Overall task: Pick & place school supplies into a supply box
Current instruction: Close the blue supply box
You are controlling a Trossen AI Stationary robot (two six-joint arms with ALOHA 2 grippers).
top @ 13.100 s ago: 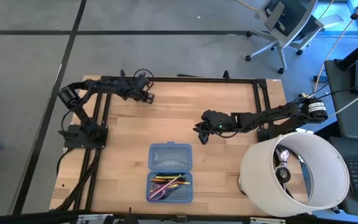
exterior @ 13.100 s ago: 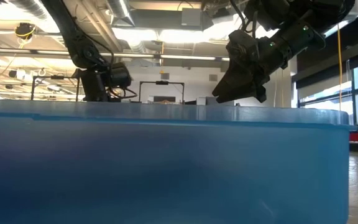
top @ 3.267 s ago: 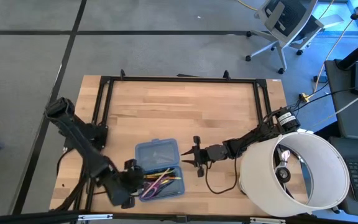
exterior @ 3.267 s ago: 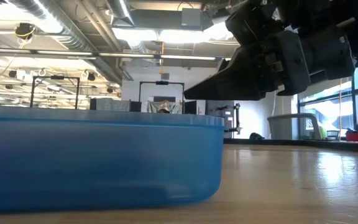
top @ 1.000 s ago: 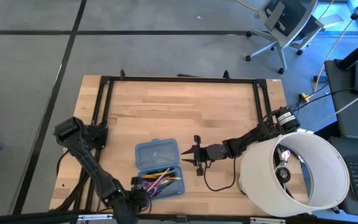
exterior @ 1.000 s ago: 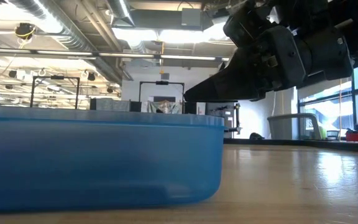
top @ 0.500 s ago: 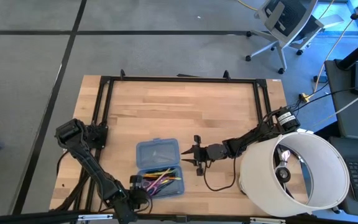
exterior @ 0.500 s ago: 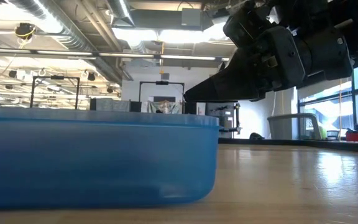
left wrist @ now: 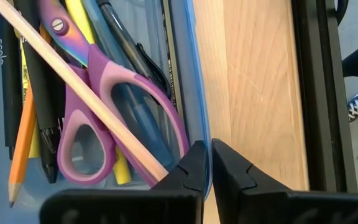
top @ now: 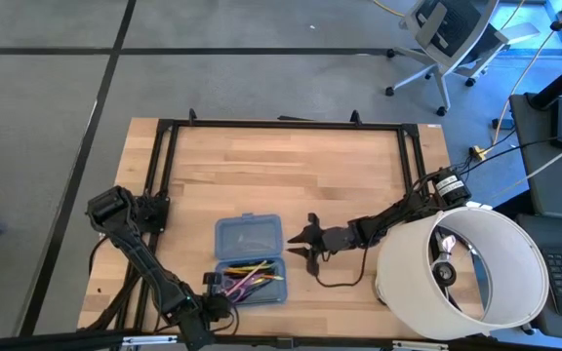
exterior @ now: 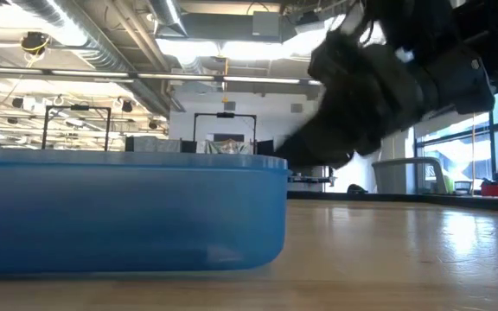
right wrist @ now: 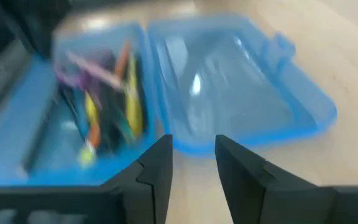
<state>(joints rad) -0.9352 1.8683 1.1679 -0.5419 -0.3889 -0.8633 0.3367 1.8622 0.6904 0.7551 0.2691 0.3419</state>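
The supply box (top: 249,259) lies open on the table toward the near edge, its blue lid half (top: 249,235) flat on the far side. Its tray half holds the school supplies (top: 250,280): purple-handled scissors (left wrist: 104,99), a pale stick (left wrist: 73,81), an orange pencil (left wrist: 23,137) and black pens. My left gripper (top: 215,289) is at the tray's near left corner, shut on its wall. My right gripper (top: 303,246) hovers open just right of the box, pointing at it, and shows blurred in the low view (exterior: 318,147). My left gripper pinches the tray's near long wall (left wrist: 202,134) by its left end. One finger (left wrist: 188,171) is inside the tray and one (left wrist: 232,171) outside. The fingers slant steeply down from the table's near left. The box rests flat on the table.
A large white drum (top: 461,273) stands at the table's near right. A dark cable (top: 340,278) loops on the wood beside my right arm. Black frame rails (top: 159,175) run along the table's left, far and right sides. Bare wood lies beyond the box.
My left gripper has shut on the tray's wall. The box has turned a little and stands squarer to the table, its right end drawn slightly left. My right gripper has rolled about its own axis.
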